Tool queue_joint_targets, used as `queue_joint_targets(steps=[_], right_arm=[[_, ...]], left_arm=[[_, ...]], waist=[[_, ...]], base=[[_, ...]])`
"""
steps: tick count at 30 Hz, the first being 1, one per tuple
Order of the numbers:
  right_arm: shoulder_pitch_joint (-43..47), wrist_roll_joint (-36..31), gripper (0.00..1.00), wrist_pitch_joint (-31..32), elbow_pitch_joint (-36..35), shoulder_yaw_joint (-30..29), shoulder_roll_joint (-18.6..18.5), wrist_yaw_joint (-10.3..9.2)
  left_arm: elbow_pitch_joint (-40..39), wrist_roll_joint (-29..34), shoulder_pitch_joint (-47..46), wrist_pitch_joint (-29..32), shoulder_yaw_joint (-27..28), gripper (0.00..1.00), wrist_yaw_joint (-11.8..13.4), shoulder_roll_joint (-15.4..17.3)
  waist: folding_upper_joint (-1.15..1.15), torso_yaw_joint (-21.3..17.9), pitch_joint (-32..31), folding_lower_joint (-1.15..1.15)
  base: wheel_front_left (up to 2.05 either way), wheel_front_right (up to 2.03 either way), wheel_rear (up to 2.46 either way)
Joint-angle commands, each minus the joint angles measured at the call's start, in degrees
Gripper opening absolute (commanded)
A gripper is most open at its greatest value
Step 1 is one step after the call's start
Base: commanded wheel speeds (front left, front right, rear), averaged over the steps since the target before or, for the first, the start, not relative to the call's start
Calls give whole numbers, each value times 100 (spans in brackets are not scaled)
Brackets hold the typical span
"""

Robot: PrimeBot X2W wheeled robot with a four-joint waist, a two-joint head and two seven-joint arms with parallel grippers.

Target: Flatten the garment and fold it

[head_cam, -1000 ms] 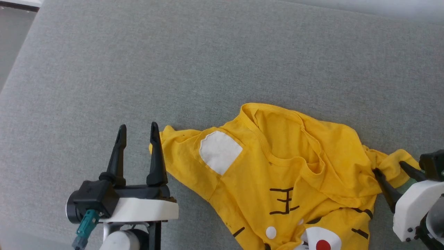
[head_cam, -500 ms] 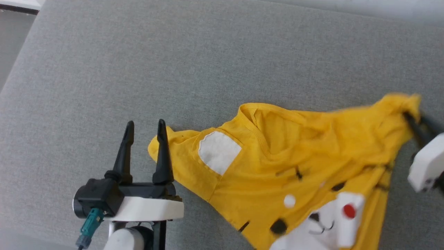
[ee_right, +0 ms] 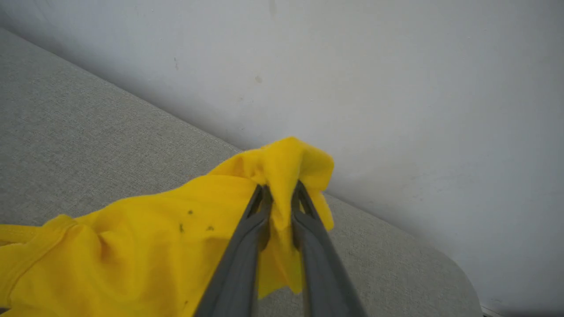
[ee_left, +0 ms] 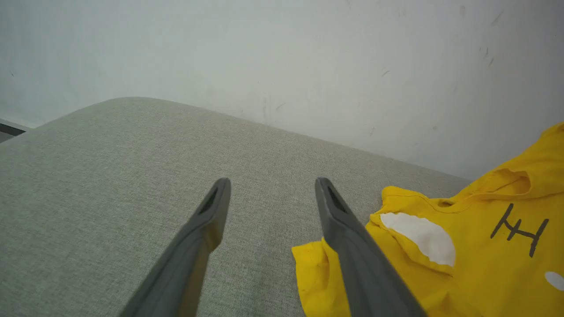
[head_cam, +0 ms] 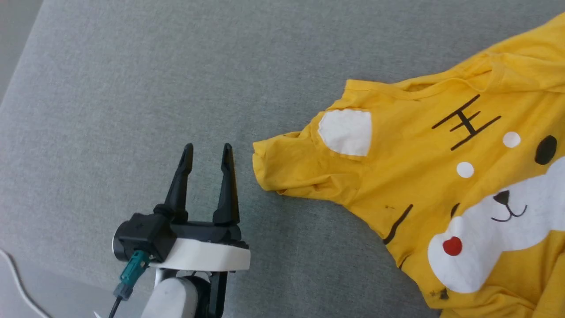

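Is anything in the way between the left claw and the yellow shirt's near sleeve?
Nothing visible. The open left claw sits beside the sleeve of the yellow shirt, with just bare grey fabric surface between them.

**Grey woven surface set against a pale wall**

In the head view we see coarse grey fabric spreading wide and flat, its left edge slanting down toward the lower left corner. Beyond that edge lies a paler strip, where a thin white cable curves. In the wrist views we see the surface's far edge rounded against the wall, which bears faint scuffs and specks. A dark band sits low at the left of the left wrist view.
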Motion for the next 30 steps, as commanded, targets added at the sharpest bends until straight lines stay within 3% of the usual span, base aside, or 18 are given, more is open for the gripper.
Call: queue_joint_targets(steps=[1, 6, 11, 15, 21, 30], right_arm=[[-137, -88, 100, -6, 199, 5, -7, -6], [-417, -219, 100, -32, 718, 227, 10, -6], [-398, 248, 100, -126, 509, 527, 18, -6], [-23, 974, 100, 106, -59, 694, 190, -6], [1283, 1975, 100, 990, -1368, 819, 291, -6], [3439, 2287, 100, 1926, -2904, 751, 247, -6]], left_arm=[[30, -13, -113, -27, -30, 100, -54, -31], [93, -130, -258, -27, -123, 100, -27, -37], [159, -140, -276, -27, -131, 100, 5, -38], [199, -102, -228, -27, -37, 100, -6, -38], [203, -40, -89, -27, 124, 100, -57, -38], [133, -87, 122, -27, 199, 100, -89, -39]], waist=[[0, 189, 191, -1], [0, 244, 272, -1], [0, 108, 154, -1], [0, -49, -65, -1], [0, -194, -370, -1], [0, -182, -488, -1]], base=[[0, 0, 0], [0, 0, 0], [0, 0, 0], [0, 0, 0], [0, 0, 0], [0, 0, 0]])
